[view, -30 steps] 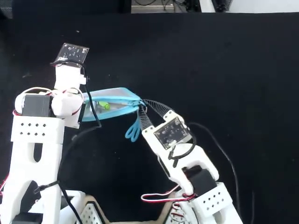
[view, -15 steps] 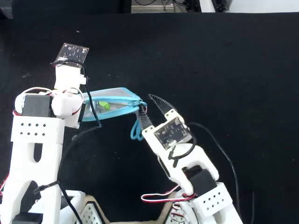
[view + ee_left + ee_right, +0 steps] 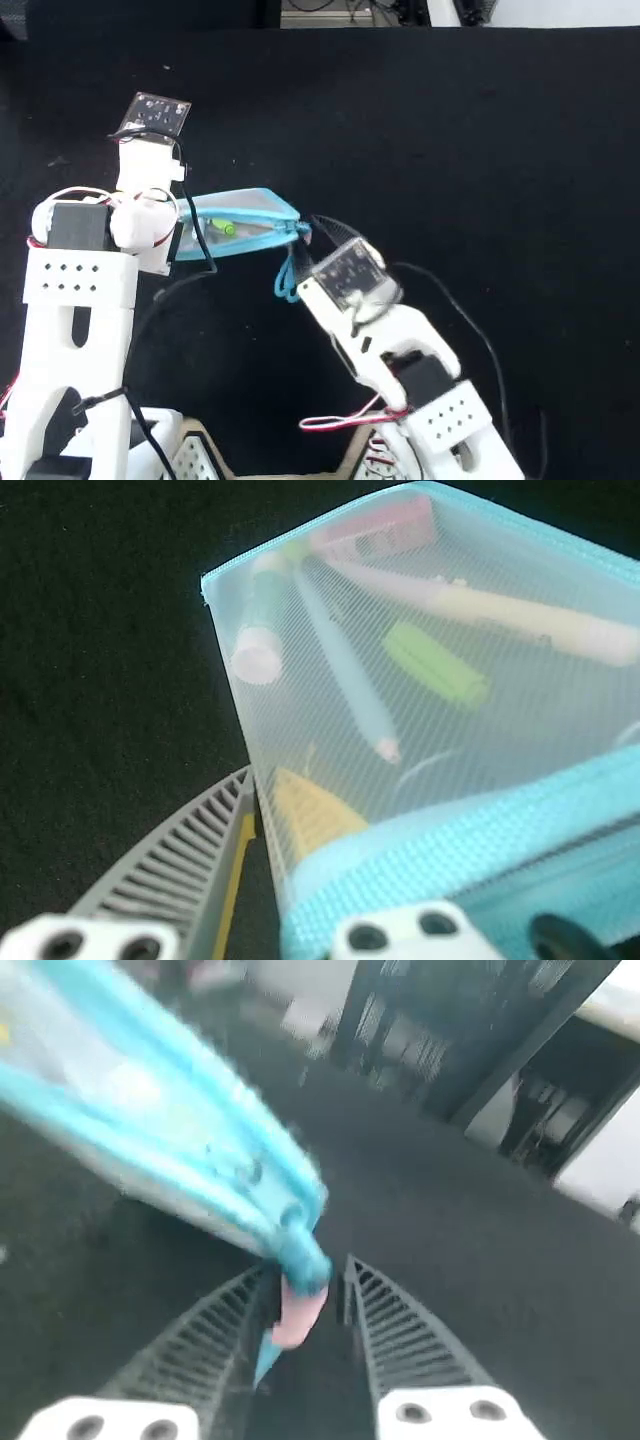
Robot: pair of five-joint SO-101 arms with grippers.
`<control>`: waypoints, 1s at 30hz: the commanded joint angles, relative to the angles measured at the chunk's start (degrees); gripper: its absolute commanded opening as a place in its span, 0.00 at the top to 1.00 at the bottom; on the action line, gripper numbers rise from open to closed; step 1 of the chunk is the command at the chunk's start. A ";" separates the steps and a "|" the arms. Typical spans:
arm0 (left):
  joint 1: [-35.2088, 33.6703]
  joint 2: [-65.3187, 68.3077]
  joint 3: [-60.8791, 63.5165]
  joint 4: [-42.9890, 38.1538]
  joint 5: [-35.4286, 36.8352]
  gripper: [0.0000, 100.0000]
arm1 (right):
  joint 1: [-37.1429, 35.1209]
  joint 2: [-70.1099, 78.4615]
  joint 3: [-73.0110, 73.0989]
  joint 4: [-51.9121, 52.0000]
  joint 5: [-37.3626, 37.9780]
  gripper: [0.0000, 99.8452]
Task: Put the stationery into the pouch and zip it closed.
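Observation:
A clear mesh pouch (image 3: 240, 222) with turquoise trim hangs above the black table between the two arms. My left gripper (image 3: 180, 240) is shut on its left end. In the left wrist view the pouch (image 3: 400, 730) holds a blue pen (image 3: 345, 670), a green piece (image 3: 437, 665), a pale marker (image 3: 500, 610) and a pink item (image 3: 375, 535), and my left gripper (image 3: 262, 810) pinches its corner. My right gripper (image 3: 305, 235) is at the pouch's right end. There my right gripper (image 3: 305, 1265) is closed in on the pink zipper pull (image 3: 297, 1318) below the turquoise zipper edge (image 3: 150, 1130).
A turquoise strap loop (image 3: 287, 280) dangles from the pouch's right end beside the right arm. Black cloth (image 3: 480, 140) covers the table, with open room to the right and far side. A black cable (image 3: 470, 320) trails off the right arm.
The right gripper spread wide half a second ago, then narrowed around the zipper pull and shifted slightly left toward the pouch. The left arm and the pouch have held still.

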 commanded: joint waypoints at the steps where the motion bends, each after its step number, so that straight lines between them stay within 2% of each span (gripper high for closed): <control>1: -0.31 2.37 4.88 1.05 -0.35 0.97 | -1.14 1.80 -5.14 -0.09 0.09 0.89; 7: -0.31 2.37 4.88 1.05 -0.35 0.97 | -0.18 1.80 -5.49 -0.09 0.09 0.96; 30: -0.40 2.37 4.88 1.05 -0.44 0.97 | 0.09 -1.54 -5.67 0.35 -3.08 0.93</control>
